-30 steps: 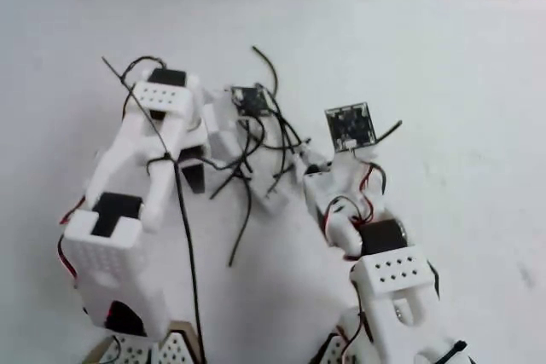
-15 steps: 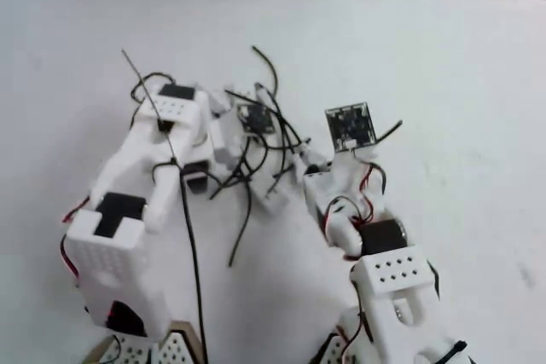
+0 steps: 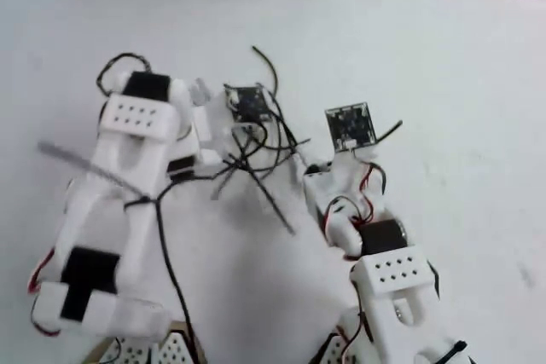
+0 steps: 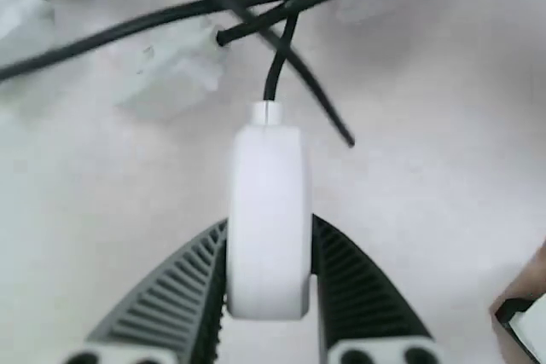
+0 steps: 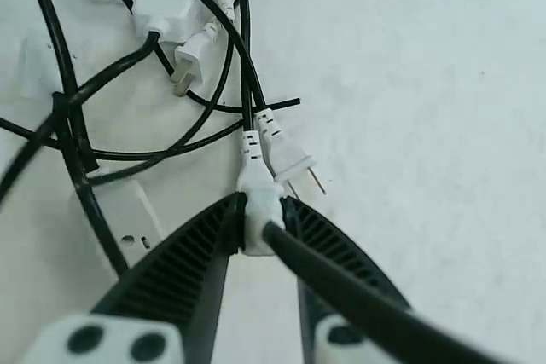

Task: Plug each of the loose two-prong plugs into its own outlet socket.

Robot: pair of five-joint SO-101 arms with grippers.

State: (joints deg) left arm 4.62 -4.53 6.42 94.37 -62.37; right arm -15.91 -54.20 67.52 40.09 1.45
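Both pincers clamped at the cable tangle, mid-tabletop.
Left pincer grips white corded connector, left of tangle; right pincer grips two-prong plug, second plug just beside.

White two-prong plugs and, seemingly, sockets on tangled black cords

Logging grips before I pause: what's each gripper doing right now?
Left gripper: shut on a white corded block.
Right gripper: shut on a white plug.
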